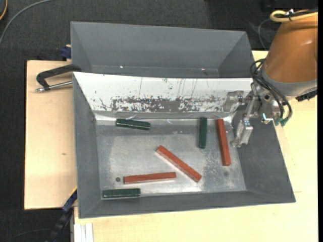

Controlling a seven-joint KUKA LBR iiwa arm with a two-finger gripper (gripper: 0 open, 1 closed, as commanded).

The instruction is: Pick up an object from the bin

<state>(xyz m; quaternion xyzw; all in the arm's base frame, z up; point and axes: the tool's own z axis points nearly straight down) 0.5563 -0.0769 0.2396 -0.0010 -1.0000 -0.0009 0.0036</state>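
Arm (pixel 295 49) reaches in from right, jaws low beside rightmost red stick (pixel 223 142); their grip state unclear.

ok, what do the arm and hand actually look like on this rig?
The wrist wears a rounded orange cover with a pale ring at its lower end. Below it, dark cables loop around a grey metal hand.

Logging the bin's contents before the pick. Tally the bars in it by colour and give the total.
Green bars: 3, one at the back left, one right of the middle, one at the front left
Red bars: 3, one slanted in the middle, one lying towards the front, one at the right
Total: 6
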